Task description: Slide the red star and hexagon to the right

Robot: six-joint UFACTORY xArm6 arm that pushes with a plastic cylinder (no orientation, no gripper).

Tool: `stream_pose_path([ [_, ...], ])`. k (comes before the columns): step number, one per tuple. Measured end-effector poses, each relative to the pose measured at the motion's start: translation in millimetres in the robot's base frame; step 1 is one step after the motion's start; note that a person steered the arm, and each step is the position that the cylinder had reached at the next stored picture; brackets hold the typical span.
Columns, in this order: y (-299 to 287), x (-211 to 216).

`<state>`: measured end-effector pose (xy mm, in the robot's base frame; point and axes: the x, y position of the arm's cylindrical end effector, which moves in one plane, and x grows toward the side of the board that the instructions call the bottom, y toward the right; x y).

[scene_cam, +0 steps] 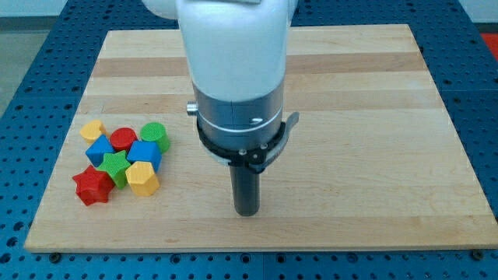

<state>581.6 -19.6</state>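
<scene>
A red star [92, 186] lies at the bottom left of a tight cluster of blocks near the board's left edge. A yellow hexagon [142, 178] sits just right of it, with a green star [116, 166] between and above them. A red round block [123, 139] sits in the cluster's top row. My tip [247, 211] is at the end of the dark rod, near the board's bottom edge, well to the right of the cluster and touching no block.
The cluster also holds a small yellow block [93, 130], a green round block [155, 135], and two blue blocks [99, 148] [145, 152]. The wooden board [366, 155] lies on a blue perforated table [23, 70]. The arm's white body [237, 62] hides part of the board's middle.
</scene>
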Motion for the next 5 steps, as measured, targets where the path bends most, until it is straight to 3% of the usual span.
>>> stream_pose_path([
  [1, -12, 19],
  [2, -70, 19],
  [4, -240, 22],
  [5, -266, 0],
])
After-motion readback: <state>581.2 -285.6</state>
